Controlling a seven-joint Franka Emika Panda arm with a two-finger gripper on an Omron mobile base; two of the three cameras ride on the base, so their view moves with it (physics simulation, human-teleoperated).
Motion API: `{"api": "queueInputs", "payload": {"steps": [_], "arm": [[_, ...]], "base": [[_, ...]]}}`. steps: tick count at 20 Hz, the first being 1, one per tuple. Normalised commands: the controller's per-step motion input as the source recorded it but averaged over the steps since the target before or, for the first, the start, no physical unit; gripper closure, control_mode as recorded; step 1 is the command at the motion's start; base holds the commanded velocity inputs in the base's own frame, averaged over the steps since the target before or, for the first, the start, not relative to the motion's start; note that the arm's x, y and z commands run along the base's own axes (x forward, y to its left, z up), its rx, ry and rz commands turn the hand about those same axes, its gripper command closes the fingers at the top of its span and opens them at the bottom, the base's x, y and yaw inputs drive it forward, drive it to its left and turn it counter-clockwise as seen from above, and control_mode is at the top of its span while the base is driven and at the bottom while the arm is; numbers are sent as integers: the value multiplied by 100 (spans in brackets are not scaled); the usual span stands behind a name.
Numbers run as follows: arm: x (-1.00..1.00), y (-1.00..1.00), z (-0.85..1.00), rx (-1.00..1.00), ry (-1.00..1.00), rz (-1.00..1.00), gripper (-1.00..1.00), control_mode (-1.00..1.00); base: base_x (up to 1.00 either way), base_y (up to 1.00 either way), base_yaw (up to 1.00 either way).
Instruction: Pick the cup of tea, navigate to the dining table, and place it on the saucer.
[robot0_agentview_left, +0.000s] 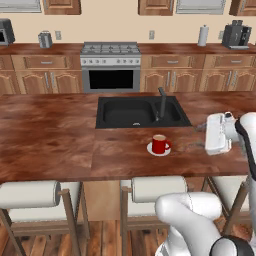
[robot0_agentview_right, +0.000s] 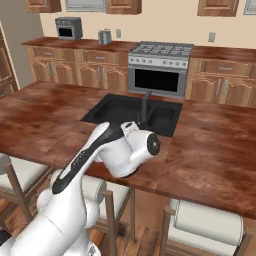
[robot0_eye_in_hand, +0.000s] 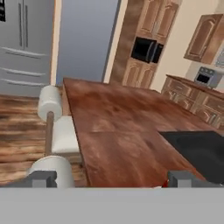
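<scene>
The red cup of tea (robot0_agentview_left: 159, 144) stands upright on the white saucer (robot0_agentview_left: 151, 149), on the dining table (robot0_agentview_left: 50, 140) just in front of the black sink (robot0_agentview_left: 135, 112). My gripper (robot0_agentview_left: 201, 128) hovers over the table to the right of the cup, a short way off, pointing left along the tabletop. In the hand view the gripper (robot0_eye_in_hand: 114, 178) is open; its fingertips (robot0_eye_in_hand: 43, 178) stand wide apart with nothing between them. A sliver of red (robot0_eye_in_hand: 165, 184) shows by the right fingertip. In the right base view my arm (robot0_agentview_right: 120, 150) covers the cup's spot.
A dark faucet (robot0_agentview_left: 162, 102) rises at the sink's right side, close behind the cup. Padded stools (robot0_agentview_left: 30, 195) (robot0_agentview_left: 157, 187) line the table's near edge. The stove (robot0_agentview_left: 111, 65) and wall counter lie beyond. A fridge (robot0_eye_in_hand: 22, 43) stands past the table's far end.
</scene>
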Motion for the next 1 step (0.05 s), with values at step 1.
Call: {"api": "queueInputs", "payload": {"steps": [1], "arm": [[-47, 0, 34, 0, 0, 0, -100, -100]], "base": [[0, 0, 0]]}}
